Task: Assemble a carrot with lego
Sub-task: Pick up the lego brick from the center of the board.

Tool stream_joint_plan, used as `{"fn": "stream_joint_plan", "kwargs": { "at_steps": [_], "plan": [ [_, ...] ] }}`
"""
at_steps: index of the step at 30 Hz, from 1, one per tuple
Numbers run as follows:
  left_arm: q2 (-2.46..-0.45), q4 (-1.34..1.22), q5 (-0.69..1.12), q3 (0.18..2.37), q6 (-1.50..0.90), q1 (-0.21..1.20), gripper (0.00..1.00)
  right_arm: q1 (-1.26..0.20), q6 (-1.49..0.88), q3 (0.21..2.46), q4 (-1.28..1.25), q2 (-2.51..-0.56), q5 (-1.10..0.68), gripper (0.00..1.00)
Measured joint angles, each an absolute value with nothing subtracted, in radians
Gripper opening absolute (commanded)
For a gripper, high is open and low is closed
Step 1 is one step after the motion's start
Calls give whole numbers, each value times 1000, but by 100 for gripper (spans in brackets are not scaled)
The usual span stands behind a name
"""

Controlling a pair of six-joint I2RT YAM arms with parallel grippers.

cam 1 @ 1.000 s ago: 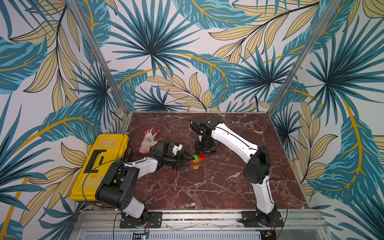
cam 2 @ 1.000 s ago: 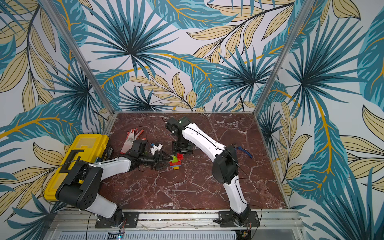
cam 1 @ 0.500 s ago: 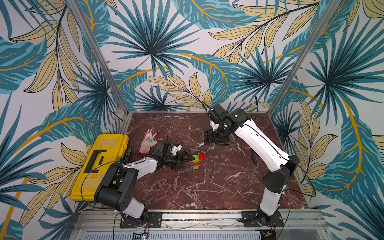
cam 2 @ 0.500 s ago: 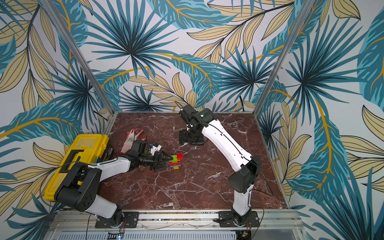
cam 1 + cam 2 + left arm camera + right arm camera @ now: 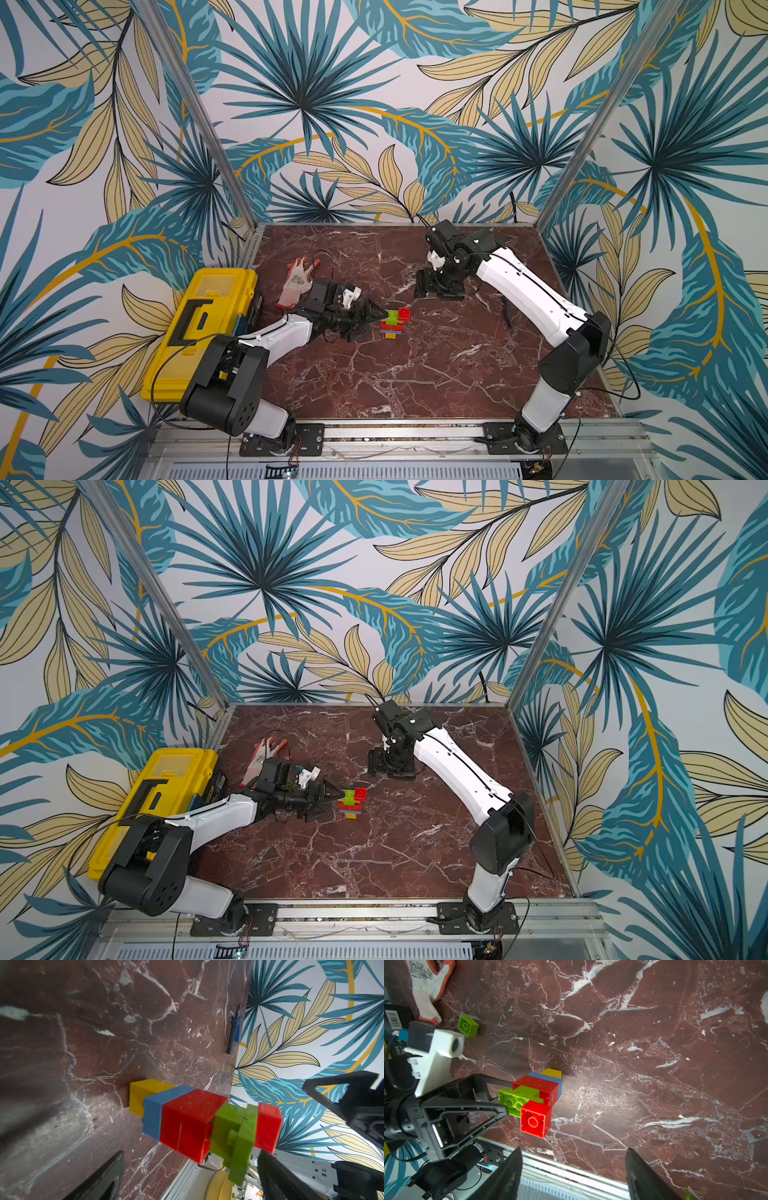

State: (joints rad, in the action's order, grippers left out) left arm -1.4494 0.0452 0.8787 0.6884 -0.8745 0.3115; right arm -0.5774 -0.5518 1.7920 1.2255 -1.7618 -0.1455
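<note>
Toy-brick carrot point(image 5: 392, 323) upright, yellow tip down, red piece on top, loose green brick point(image 5: 468, 1026) well apart.

Bright, diffuse light noted throughout. A soft shadow is cast behind the brick stack point(image 5: 537, 1088); a faint sheen is seen on the marble tabletop point(image 5: 654, 1043). Left wrist view: near edges blurred, stretched.

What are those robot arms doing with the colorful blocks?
They are building a toy-brick carrot. The carrot stands on the table on its yellow tip, with blue, red and green pieces stacked above. The left gripper is open right beside it, not squeezing it. The right gripper is open too, farther back, holding nothing. One loose green brick lies near the glove.
</note>
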Motion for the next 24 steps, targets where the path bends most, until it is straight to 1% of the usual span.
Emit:
{"fn": "stream_joint_plan", "kwargs": {
  "at_steps": [5,7,8,10,12,14,15,17,21,24],
  "plan": [
    [-1359,59,865,690,-870,295,99,-572,-551,1745,1165,-1760,-169,78],
    [-1316,143,815,711,-837,255,99,-565,-548,1709,1131,-1747,-176,78],
    [-1305,198,780,732,-814,238,99,-561,-547,1686,1112,-1736,-181,78],
    [-1294,349,647,811,-752,205,99,-543,-545,1628,1067,-1701,-193,79],
    [-1296,446,525,871,-718,181,99,-522,-545,1570,1020,-1664,-210,79],
    [-1304,517,422,911,-702,159,99,-503,-542,1522,978,-1632,-221,83],
    [-1319,552,371,932,-699,149,99,-494,-537,1503,961,-1620,-226,85],
    [-1376,613,295,981,-701,141,99,-485,-519,1474,930,-1600,-229,99],
    [-1564,732,196,1116,-746,136,100,-474,-501,1373,841,-1551,-248,99],
    [-1687,788,165,1192,-791,136,99,-447,-500,1275,768,-1507,-282,99]
  ]
}}
